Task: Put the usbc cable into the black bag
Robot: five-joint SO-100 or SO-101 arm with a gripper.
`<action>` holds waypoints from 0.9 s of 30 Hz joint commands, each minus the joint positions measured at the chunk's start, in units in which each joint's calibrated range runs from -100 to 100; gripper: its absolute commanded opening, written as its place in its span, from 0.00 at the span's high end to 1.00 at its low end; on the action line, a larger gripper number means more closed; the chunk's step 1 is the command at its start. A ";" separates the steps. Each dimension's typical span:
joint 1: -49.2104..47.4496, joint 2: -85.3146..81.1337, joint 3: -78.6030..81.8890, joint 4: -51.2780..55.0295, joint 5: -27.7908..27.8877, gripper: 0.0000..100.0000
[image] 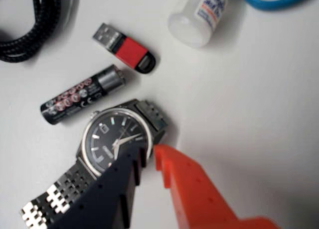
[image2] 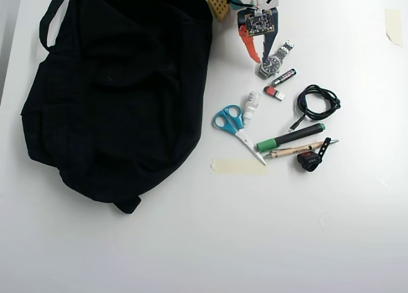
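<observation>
One loose coil of thin black cord, the usbc cable (image2: 317, 101), lies at right of centre in the overhead view, well apart from the black bag (image2: 121, 83) filling the upper left. It looks light, limp and springy, so pinching across bunched strands should hold better than one slippery strand. The gripper (image: 148, 154) hangs slightly spread and empty over a wristwatch (image: 115, 137).

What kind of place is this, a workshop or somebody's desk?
Probably a plain white table set up for a robot trial: a black bag, everyday odds like scissors and a wristwatch, and tape marks.
</observation>
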 commanded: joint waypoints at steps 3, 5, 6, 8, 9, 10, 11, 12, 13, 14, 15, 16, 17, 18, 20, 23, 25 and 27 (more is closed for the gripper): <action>0.14 -1.09 0.65 0.23 0.16 0.98; 0.14 -1.09 0.65 0.23 0.16 0.98; 0.14 -1.09 0.65 0.23 0.16 0.98; 0.14 -1.09 0.65 0.23 0.16 0.98; 0.14 -1.09 0.65 0.23 0.16 0.98; 0.14 -1.09 0.65 0.23 0.16 0.98; 0.14 -1.09 0.65 0.23 0.16 0.98; 0.14 -1.09 0.65 0.23 0.16 0.98; 0.14 -1.09 0.65 0.23 0.16 0.98; 0.14 -1.09 0.65 0.23 0.16 0.98; 0.14 -1.09 0.65 0.23 0.16 0.98; 0.14 -1.09 0.65 0.23 0.16 0.98; 0.14 -1.09 0.65 0.23 0.16 0.98; 0.14 -1.09 0.65 0.23 0.16 0.98; 0.14 -1.09 0.65 0.23 0.16 0.98; 0.14 -1.09 0.65 0.14 0.10 0.98; -0.09 -1.09 -0.16 -1.41 -0.05 0.98; -0.69 -1.09 -2.59 -4.68 -0.26 0.98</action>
